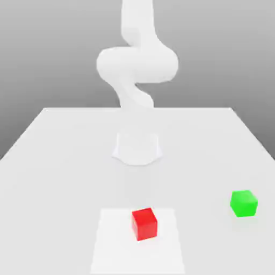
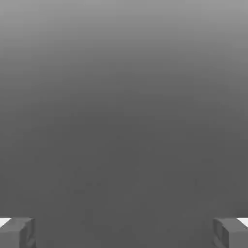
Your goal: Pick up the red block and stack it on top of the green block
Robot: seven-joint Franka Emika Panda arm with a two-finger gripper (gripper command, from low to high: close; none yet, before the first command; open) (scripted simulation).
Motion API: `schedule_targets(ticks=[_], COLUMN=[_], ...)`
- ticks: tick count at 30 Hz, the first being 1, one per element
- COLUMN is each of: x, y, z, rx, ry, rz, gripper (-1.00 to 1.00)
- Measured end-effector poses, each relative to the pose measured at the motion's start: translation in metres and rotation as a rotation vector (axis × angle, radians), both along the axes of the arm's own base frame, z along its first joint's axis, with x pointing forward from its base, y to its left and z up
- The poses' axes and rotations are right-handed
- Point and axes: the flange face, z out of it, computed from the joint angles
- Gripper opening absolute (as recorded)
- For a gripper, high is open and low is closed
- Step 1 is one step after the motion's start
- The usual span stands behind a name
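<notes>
The jaws stand spread wide with nothing between them: in the hand view the gripper [image 2: 124, 232] shows one grey fingertip [image 2: 17, 232] at each side and only bare grey surface in the gap. From where I stand, the biggest thing is the white table [image 1: 64, 156], its far edge running straight across behind the arm and its two side edges slanting outward toward me. The white arm [image 1: 137, 64] rises from a round base [image 1: 137, 147] planted near the middle of the table, curling up and out of sight overhead. Taking that base as the centre of a clock with twelve at the far edge, a paler square patch [image 1: 113, 241] lies at six o'clock, running up to the near edge. The red block [image 1: 145, 224] sits on that patch at six o'clock, a touch toward the exterior view's right, with open surface on all sides. The green block [image 1: 244, 203] rests at about four o'clock, well apart from the red one and close to the table's edge on the exterior view's right. Between the two cubes the tabletop is flat and unobstructed, and the stretch from the base down to the red cube is likewise open.
</notes>
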Motion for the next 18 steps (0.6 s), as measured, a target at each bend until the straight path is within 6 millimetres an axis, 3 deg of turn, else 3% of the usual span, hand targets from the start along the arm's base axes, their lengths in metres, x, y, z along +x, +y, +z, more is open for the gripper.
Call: schedule_targets(ticks=[4,9,13,18], x=[0.045,0.066,0.058,0.021], y=[0.005,0.006,0.007,0.012], z=[-0.099,-0.222,-0.316,-0.422], rx=[-0.054,-0.093,-0.105,-0.095], ry=[0.156,0.342,0.486,0.661], rz=[0.04,0.101,0.158,0.242], gripper=[0.0,0.0,0.0,0.0])
